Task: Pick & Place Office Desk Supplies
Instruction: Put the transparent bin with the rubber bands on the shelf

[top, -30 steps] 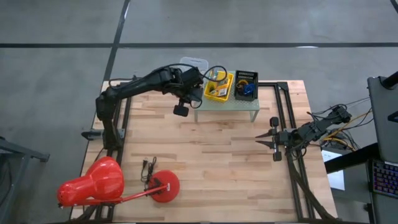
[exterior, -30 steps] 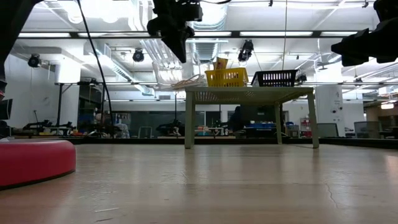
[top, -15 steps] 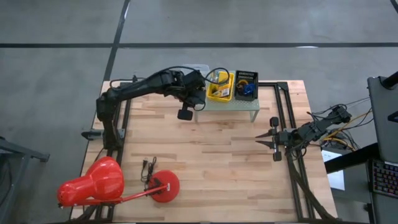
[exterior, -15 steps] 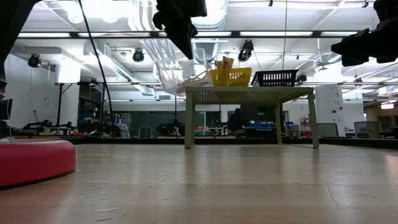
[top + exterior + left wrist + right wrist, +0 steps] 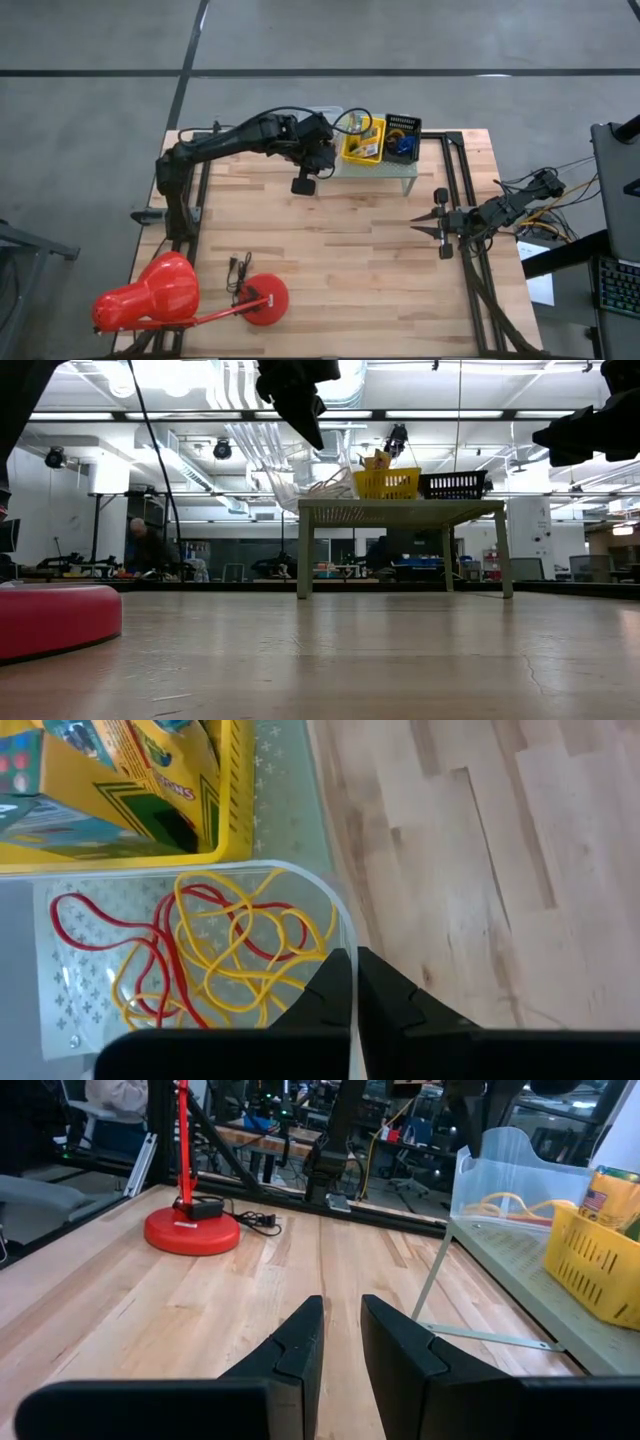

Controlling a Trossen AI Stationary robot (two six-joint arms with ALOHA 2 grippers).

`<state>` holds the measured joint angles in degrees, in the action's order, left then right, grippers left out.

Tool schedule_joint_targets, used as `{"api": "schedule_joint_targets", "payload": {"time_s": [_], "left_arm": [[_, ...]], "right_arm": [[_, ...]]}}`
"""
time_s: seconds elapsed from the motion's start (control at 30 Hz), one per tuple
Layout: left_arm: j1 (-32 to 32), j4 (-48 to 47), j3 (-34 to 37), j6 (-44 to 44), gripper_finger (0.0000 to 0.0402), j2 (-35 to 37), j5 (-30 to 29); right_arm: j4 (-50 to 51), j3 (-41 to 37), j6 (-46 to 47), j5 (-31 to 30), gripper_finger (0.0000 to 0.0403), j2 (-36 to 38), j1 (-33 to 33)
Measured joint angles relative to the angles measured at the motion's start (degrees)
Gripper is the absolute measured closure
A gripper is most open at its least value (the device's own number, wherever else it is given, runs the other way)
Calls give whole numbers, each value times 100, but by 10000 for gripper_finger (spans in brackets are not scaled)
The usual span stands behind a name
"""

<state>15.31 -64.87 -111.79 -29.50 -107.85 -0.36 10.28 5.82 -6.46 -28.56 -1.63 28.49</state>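
Note:
On the mint-green shelf (image 5: 385, 168) stand a clear bin (image 5: 200, 910) of yellow and red rubber bands (image 5: 215, 960), a yellow basket (image 5: 362, 140) with crayon boxes (image 5: 130, 770), and a black basket (image 5: 402, 137) with blue and orange loops. My left gripper (image 5: 352, 970) is over the shelf's left end and is shut on the clear bin. In the low view, that bin (image 5: 322, 482) sits beside the yellow basket (image 5: 386, 482). My right gripper (image 5: 420, 226) hovers near the table's right edge, fingers slightly apart, holding nothing. My left gripper pinches the clear bin's side wall at its rim (image 5: 340, 935), one finger inside the bin and one outside. The fingers (image 5: 312, 435) come from above, slanting down. The bin rests on the shelf top, tipped a little toward the yellow basket.
A red desk lamp (image 5: 165, 297) lies at the near left corner, its round base (image 5: 265, 300) and cord beside it. The wooden table's middle (image 5: 340, 260) is bare. Dark frame rails run along the left and right edges. A person (image 5: 140, 545) shows in the room beyond.
My left gripper has moved toward the table's right along the shelf, keeping hold of the clear bin. The bin has slid right with it, and the yellow and black baskets have shifted right along the shelf top. The shelf has stayed put.

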Motion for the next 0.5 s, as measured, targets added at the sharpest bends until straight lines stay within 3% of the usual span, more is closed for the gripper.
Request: {"api": "schedule_joint_targets", "payload": {"time_s": [0.5], "left_arm": [[0, 201, -2, 89, 399, 0, -10]], "right_arm": [[1, 0, 0, 0, 335, -1, -4]]}}
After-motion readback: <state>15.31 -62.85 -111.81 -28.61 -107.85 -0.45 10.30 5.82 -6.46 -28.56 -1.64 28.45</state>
